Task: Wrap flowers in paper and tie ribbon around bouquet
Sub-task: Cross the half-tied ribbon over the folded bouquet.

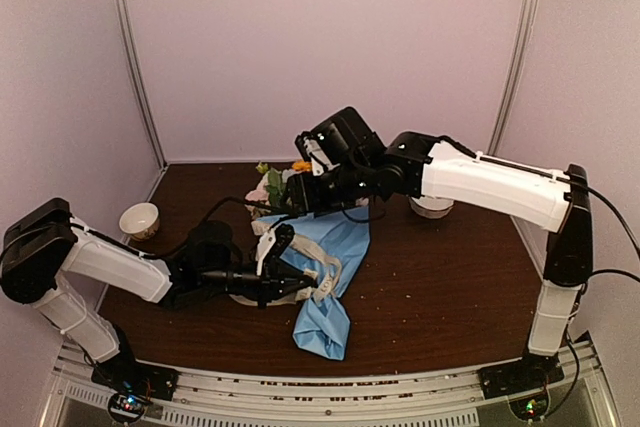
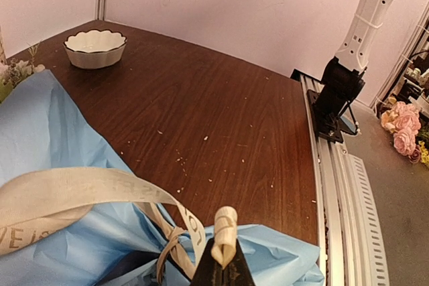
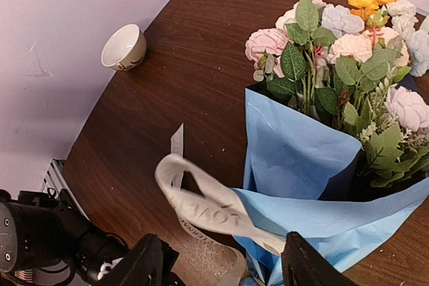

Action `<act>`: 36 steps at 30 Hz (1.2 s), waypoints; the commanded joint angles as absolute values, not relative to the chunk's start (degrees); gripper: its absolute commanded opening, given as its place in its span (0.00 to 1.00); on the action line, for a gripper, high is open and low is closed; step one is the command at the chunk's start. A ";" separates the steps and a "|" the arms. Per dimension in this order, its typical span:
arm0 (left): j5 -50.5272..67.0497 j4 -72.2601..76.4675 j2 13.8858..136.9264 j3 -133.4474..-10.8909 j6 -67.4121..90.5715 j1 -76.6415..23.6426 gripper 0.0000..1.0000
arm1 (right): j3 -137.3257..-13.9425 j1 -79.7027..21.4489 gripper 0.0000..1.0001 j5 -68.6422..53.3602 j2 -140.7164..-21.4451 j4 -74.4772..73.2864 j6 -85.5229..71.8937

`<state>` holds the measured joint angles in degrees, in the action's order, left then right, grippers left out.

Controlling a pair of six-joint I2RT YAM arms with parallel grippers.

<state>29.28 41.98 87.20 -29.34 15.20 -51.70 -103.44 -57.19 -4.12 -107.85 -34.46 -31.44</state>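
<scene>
The bouquet lies on the table with its flowers (image 1: 272, 183) (image 3: 335, 51) toward the back and its light blue paper (image 1: 335, 257) (image 3: 295, 155) (image 2: 47, 132) cone pointing forward. The cream ribbon (image 3: 204, 199) (image 2: 80, 189) is looped and knotted around the paper's narrow part. My left gripper (image 2: 224, 256) (image 1: 265, 265) is shut on a folded end of the ribbon (image 2: 225, 227), low beside the cone. My right gripper (image 3: 224, 269) (image 1: 300, 195) hovers over the bouquet's upper part, open. A blurred ribbon loop hangs free between its fingers (image 3: 144, 266).
A small white bowl (image 1: 139, 219) (image 3: 124, 46) stands at the left, and another white bowl (image 1: 432, 207) (image 2: 95, 48) at the back right behind my right arm. Pink spare flowers (image 2: 402, 132) lie off the table beyond the rail (image 2: 335, 192). Crumbs dot the brown tabletop (image 2: 221, 118).
</scene>
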 commanded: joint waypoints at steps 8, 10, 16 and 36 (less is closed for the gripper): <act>30.15 46.80 88.37 -30.28 16.70 -51.60 0.00 | -70.12 -55.43 0.44 -30.45 -89.34 -7.36 -26.96; 30.26 46.59 88.50 -30.56 16.68 -51.59 0.00 | -67.14 -55.46 0.41 -30.36 -89.41 -5.27 -26.35; 30.13 45.96 88.69 -30.84 16.70 -51.59 0.00 | -65.83 -55.44 0.47 -33.01 -92.68 -4.52 -24.94; 30.84 47.18 89.89 -30.75 17.38 -51.50 0.00 | -62.31 -55.26 0.37 -34.80 -95.70 -1.96 -25.83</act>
